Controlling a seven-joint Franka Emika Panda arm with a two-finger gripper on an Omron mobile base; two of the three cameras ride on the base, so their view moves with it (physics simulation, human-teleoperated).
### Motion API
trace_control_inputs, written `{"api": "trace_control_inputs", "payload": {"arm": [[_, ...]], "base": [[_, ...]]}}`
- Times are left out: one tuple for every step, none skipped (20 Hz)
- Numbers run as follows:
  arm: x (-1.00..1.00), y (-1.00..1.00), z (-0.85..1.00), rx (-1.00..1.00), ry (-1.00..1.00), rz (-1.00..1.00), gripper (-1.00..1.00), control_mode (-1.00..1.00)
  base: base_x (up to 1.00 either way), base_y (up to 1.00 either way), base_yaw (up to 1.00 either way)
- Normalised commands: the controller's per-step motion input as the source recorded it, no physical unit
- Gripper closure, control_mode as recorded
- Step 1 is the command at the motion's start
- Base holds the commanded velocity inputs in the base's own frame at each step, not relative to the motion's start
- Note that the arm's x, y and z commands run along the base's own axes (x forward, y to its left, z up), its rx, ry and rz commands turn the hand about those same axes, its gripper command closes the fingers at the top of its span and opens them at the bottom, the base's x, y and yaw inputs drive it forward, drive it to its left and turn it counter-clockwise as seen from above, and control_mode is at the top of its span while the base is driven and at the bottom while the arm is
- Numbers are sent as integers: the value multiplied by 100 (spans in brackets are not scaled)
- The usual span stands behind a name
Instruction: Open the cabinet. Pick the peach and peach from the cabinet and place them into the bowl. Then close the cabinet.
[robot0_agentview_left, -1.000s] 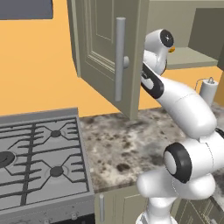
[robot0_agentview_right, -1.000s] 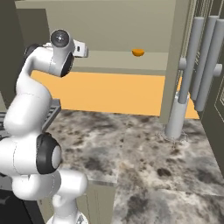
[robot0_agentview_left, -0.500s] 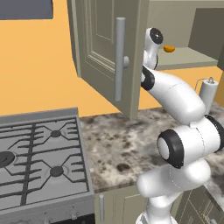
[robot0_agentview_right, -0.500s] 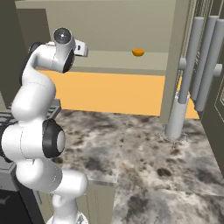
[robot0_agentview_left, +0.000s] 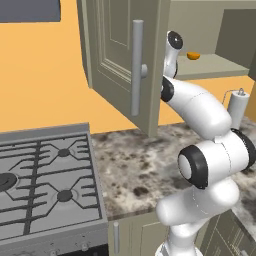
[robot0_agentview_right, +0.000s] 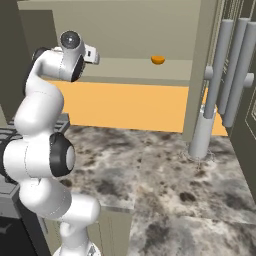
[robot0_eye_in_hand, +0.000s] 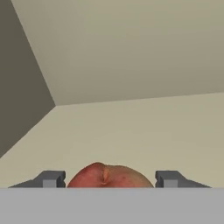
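Note:
The cabinet (robot0_agentview_left: 117, 47) stands open, its left door swung out with a long grey bar handle (robot0_agentview_left: 136, 67). An orange-yellow peach (robot0_agentview_left: 193, 55) (robot0_agentview_right: 158, 60) lies on the inner shelf (robot0_agentview_right: 125, 67) toward the back. My arm reaches up onto that shelf, the hand (robot0_agentview_right: 90, 53) pointing inward. In the hand view a reddish-pink peach (robot0_eye_in_hand: 109, 175) rests on the shelf between the two fingertips (robot0_eye_in_hand: 54, 178), which press against its sides. My gripper (robot0_eye_in_hand: 111, 180) is shut on it. The bowl is out of view.
A stove (robot0_agentview_left: 45, 175) sits left of the speckled stone counter (robot0_agentview_left: 135, 160). A paper towel roll stands on the counter below the cabinet. The right door with its bar handles (robot0_agentview_right: 225, 75) hangs open at the right.
The arm has stretched up and further into the cabinet. The jaws have narrowed from wide open to the sides of the reddish peach.

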Motion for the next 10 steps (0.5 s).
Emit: {"api": "trace_control_inputs", "payload": {"arm": [[0, 0, 0, 0, 0, 0, 100, -100], [0, 0, 0, 0, 0, 0, 100, -100], [-8, 0, 0, 0, -2, 0, 100, -100], [-23, -3, 11, 0, -7, 0, 100, -100], [-40, -7, 24, 0, -11, 0, 100, -100], [-55, -13, 30, 0, -13, 0, 100, -100], [-73, -17, 44, 0, -14, 0, 100, -100], [-82, -20, 56, 0, -13, 0, 100, -100], [-91, -23, 62, 0, -14, 0, 100, -100], [-100, -25, 62, 0, -17, 0, 100, -100]], "base": [[0, 0, 0], [0, 0, 0], [0, 0, 0], [0, 0, 0], [0, 0, 0], [0, 0, 0], [0, 0, 0], [0, 0, 0], [0, 0, 0], [0, 0, 0]]}}
